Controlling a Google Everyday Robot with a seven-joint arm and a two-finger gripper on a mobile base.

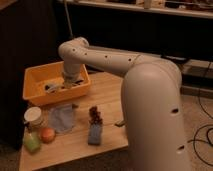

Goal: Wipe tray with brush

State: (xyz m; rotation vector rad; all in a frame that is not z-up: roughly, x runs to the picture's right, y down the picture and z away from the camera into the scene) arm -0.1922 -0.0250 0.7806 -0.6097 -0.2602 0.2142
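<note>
The tray (36, 76) sits on the table (112, 95), toward its back left. The gripper (70, 83) is up above the tray, over its right half, on an arm (115, 60) coming in from the tray's right. The brush (51, 88) is held in the gripper, sticking out to its left. Just in front of the tray lies a cloth (62, 118). A block (94, 132) lies further forward and right. A round container (34, 115) stands off the tray's front left corner, and two small rounded items (47, 135) sit further forward still.

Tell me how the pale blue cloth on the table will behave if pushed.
The cloth lies flat with uneven edges, so it is probably floppy and would bunch rather than slide. It looks thin, likely light. The gripper is up above the tray, away from it.
</note>
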